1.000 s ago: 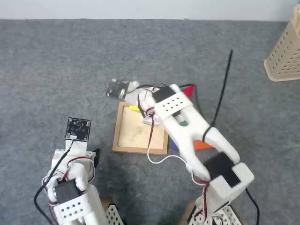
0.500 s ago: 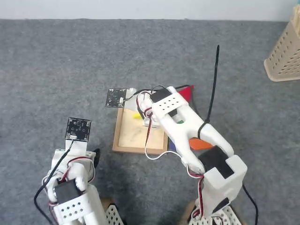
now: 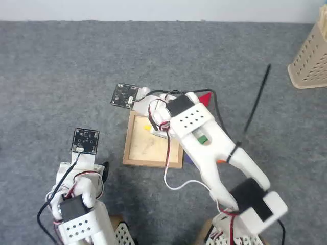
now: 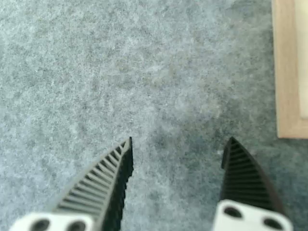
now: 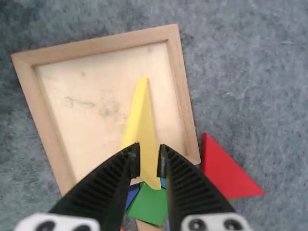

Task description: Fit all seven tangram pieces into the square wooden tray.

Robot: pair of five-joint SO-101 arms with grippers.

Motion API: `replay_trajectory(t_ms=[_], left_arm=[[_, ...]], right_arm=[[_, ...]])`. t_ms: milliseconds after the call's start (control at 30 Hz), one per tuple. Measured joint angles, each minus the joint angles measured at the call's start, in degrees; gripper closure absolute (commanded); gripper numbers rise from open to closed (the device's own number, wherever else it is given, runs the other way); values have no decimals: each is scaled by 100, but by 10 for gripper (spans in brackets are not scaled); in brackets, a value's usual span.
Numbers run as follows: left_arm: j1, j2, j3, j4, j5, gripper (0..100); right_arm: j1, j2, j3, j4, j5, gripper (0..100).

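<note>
Since a second ago the yellow piece has shifted farther in over the wooden tray, pinched between the right gripper's fingers. A red triangle and a green piece lie just outside the tray's rim. The left gripper hangs spread open over carpet beside the tray.

Yellow piece over wooden tray

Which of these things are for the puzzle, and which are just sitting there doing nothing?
For the puzzle:
wooden tray
yellow piece, pinched in the right hand
red triangle
green piece

Just lying about:
beige basket at the far corner
grey mat under everything
</note>
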Motion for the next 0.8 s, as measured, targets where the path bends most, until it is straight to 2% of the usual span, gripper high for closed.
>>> replay_trajectory(t_ms=[167,267,400,633,800], left_arm=[[0,0,0,0,0,720],[0,0,0,0,0,720],[0,0,0,0,0,720],[0,0,0,0,0,720],[0,0,0,0,0,720]], right_arm=[[0,-422,492,0,-220,940],[0,-484,879,0,-220,994],[53,-484,1486,-334,-229,994],[79,501,1547,-1160,-545,991],[246,1081,1055,-1275,-659,991]])
